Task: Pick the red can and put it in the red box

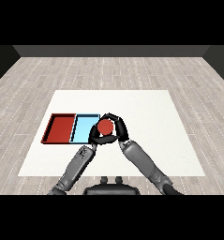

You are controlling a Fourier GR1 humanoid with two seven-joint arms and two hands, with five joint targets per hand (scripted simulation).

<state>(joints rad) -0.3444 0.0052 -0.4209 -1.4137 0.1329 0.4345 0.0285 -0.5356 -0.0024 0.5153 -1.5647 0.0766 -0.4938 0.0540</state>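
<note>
Black fingers of the right hand (119,125) curl round the red can (105,126), grasping it over the right edge of the light blue tray (81,129). The left hand (95,136) sits just below the can, fingers bent against it. The red tray (61,128) lies leftward on the white desk (146,117).

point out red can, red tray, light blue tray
red can (105,126), head view, on its red top.
red tray (61,128), head view, on its bare floor.
light blue tray (82,128), head view, on its bare floor.
</note>
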